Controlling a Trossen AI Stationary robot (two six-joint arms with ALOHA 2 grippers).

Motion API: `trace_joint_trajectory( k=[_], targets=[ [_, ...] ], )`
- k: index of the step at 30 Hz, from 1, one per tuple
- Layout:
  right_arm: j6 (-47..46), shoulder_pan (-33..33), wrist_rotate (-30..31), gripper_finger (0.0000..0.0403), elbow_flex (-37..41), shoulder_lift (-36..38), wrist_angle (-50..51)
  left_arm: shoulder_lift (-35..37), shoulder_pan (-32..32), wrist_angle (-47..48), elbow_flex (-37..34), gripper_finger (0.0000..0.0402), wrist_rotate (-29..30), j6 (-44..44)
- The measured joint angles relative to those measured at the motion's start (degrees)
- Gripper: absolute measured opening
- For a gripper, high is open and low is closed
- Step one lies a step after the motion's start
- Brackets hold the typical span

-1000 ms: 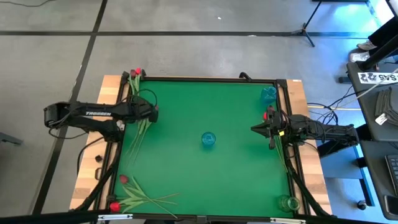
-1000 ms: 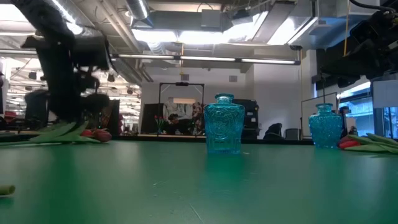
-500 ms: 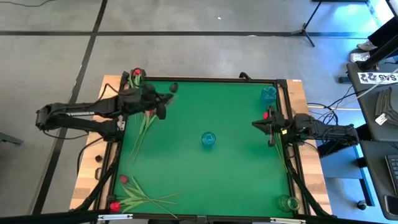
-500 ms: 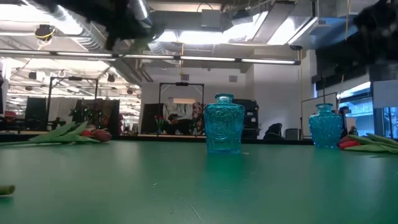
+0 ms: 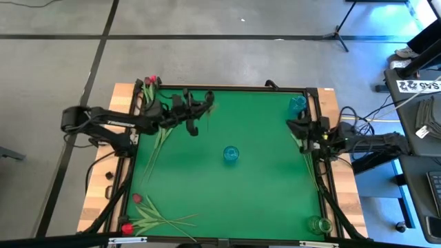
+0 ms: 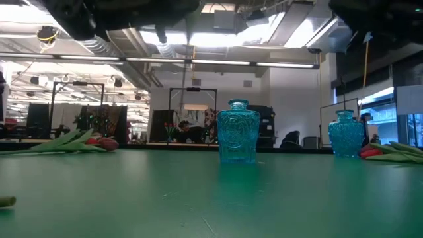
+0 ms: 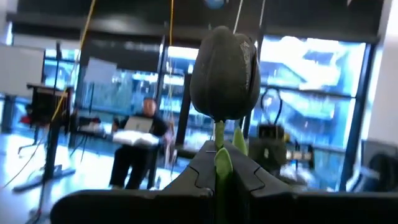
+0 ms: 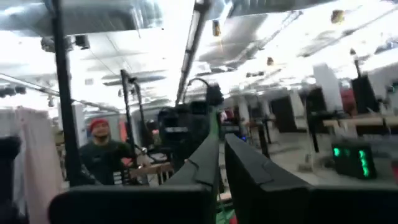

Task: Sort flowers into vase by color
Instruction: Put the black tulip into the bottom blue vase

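Observation:
My left gripper (image 5: 201,109) hovers over the far left part of the green table (image 5: 262,186), shut on a near-black tulip (image 7: 225,71) whose head (image 5: 209,98) stands beyond the fingers. My right gripper (image 5: 292,126) is at the right edge, raised, nearly shut and empty. A blue vase (image 5: 230,154) stands mid-table, a second (image 5: 298,105) at the far right, a clear one (image 5: 319,224) at the near right. More flowers lie at the far left (image 5: 150,83), near left (image 5: 141,213) and right edge (image 6: 390,152). My left gripper pinches the dark tulip's green stem (image 7: 222,165) just below the head between its two fingers. The fingers slant upward, and the head stands upright past their tips, lifted clear of the table. My right gripper has nothing between its two fingers, which slant upward.
Loose stems (image 5: 155,148) lie on the cloth under the left arm. The low view shows the middle vase (image 6: 238,140) and the far-right vase (image 6: 345,133) upright, with open green cloth before them. A black frame (image 5: 227,88) rims the table.
My left gripper has risen and swung toward the table's middle, tipping from pointing down to slanting upward, lifting the dark tulip clear of the left pile. My right gripper has risen a little and tipped upward at the right edge.

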State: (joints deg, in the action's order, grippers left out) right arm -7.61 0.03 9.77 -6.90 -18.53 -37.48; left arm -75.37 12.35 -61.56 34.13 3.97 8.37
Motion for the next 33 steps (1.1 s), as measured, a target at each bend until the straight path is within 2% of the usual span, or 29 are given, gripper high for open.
trace_joint_trajectory(
  k=[2, 4, 6, 10, 15, 18, 23, 27, 33],
  targets=[
    [-2.3, 0.0, 4.3, 0.0031, 0.0, -5.6, -5.1, -1.2, -0.7, -3.7, 0.0, 0.0004, 0.5, -0.4],
    [-0.6, -0.1, 10.0, 0.0031, 0.0, -10.0, -6.8, -1.5, -2.0, -5.5, 0.0, 0.0004, 1.0, -2.7],
    [1.5, -0.1, 12.3, 0.0031, 0.0, -12.9, -6.8, -1.5, -3.9, -5.6, 0.0, 0.0004, 1.5, -6.7],
    [3.4, 0.0, 6.5, 0.0048, -3.7, -22.7, -9.4, -1.0, -7.6, -6.8, 0.0, 0.0005, 3.8, -10.4],
    [1.6, 0.0, -1.8, 0.0121, -12.3, -34.3, -7.7, 1.4, -9.6, -7.0, 0.0, 0.0005, 4.5, -8.8],
    [1.7, 0.0, -2.2, 0.0168, -16.2, -40.3, -4.2, 0.8, -9.8, -6.5, 0.0, 0.0005, 4.6, -7.1],
    [-0.5, 0.0, -4.9, 0.0227, -20.0, -47.3, -4.7, 0.3, -9.2, -6.2, 0.0, 0.0005, 5.7, -5.6],
    [-0.9, 0.0, -5.5, 0.0250, -22.4, -51.9, -5.4, 0.3, -8.9, -6.2, 0.0, 0.0005, 5.5, -5.5],
    [0.7, 0.0, -8.8, 0.0255, -28.9, -58.7, -6.5, -0.4, -8.6, -5.3, 0.0, 0.0005, 5.4, -5.0]
  ],
)
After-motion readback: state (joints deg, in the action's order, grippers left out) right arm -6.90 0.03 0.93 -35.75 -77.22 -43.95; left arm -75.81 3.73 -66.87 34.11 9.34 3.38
